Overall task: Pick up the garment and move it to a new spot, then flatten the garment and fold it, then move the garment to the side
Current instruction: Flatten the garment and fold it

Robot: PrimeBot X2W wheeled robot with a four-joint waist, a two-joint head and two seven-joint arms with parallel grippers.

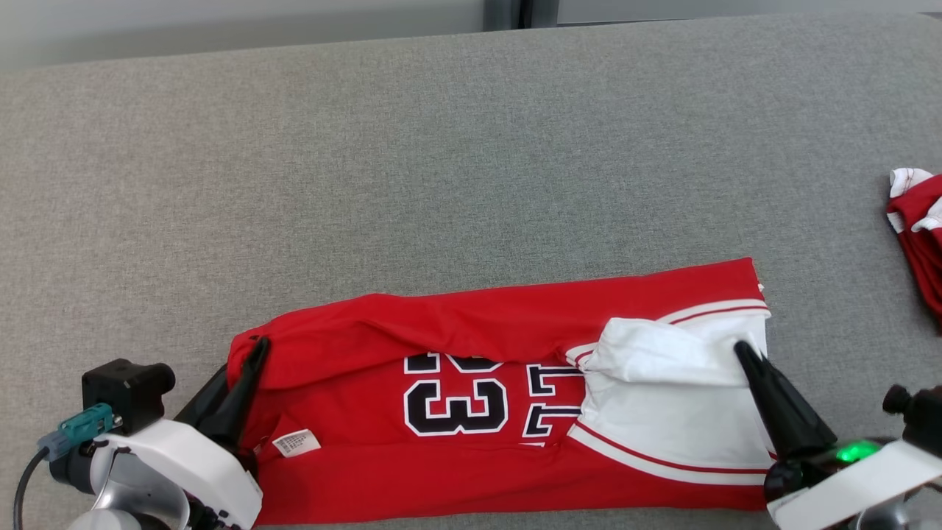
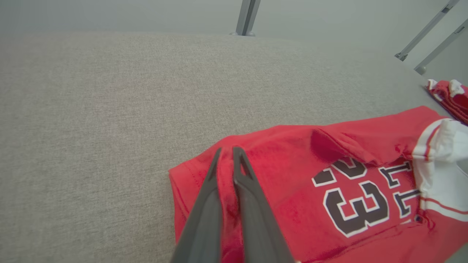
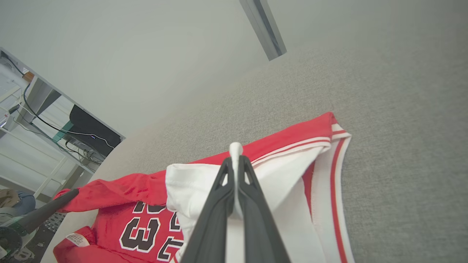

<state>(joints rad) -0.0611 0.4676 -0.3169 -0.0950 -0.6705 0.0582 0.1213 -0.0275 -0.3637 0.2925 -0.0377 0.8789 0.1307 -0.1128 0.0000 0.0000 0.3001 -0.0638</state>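
A wide grey cloth-covered surface [image 1: 471,147] carries the work. The jersey [image 1: 456,324], red with black numbers and a white striped panel at its right end, lies stretched left to right along the near part of that surface, between the two arms. It looks partly folded lengthwise: a long red flap sags over the top of the numbers, and the white cloth on the right is bunched and raised. My reading is that the flap is held at both ends so it can be carried across as one straight edge. That would put the task in the folding step, with the move to the side yet to come.

A second heap of red and white clothing [image 1: 916,228] sits well apart at the far right edge, probably a spot for finished pieces.

The left arm enters from the lower left, its pale wrist low and its fingers slanting up and to the right. The left pincer [image 2: 227,150] is closed tight on a pinch of red cloth at the jersey's left end, and the fabric puckers between the fingers.

The right arm comes in from the lower right, with a green light on its wrist and fingers leaning up and to the left. The right pincer [image 3: 236,159] is squeezed fully together on a ridge of white cloth that pokes out past the tips.

A small white label [image 1: 296,442] shows face up near the left end, so some of the inside is exposed there.
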